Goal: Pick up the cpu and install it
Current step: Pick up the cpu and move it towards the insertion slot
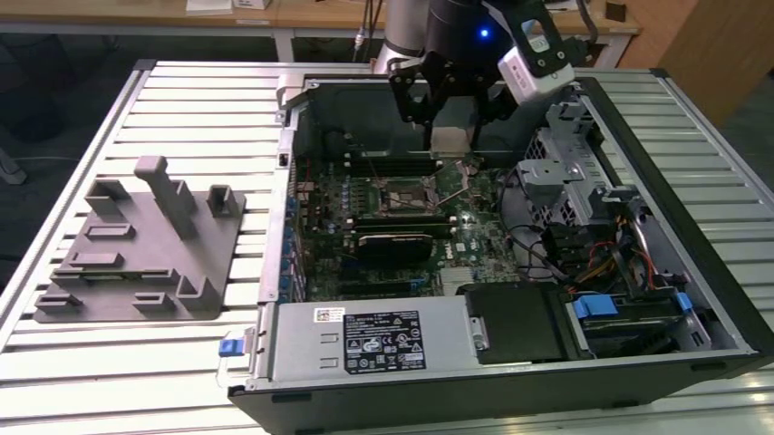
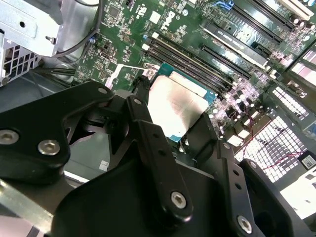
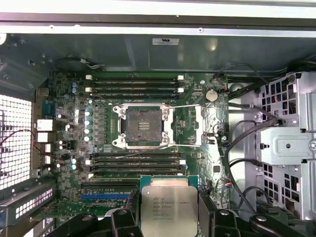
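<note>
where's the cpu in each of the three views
Exterior view: the cpu is held in the end effector above the motherboard.
Second wrist view: the cpu sits in the end effector's grip, beside the memory slots.
First wrist view: the cpu is held short of the empty socket.
Shared landmark: the memory slots.

The tool (image 2: 170,112) covers part of the cpu (image 2: 181,102) in the second wrist view; the first wrist view crops it.
</note>
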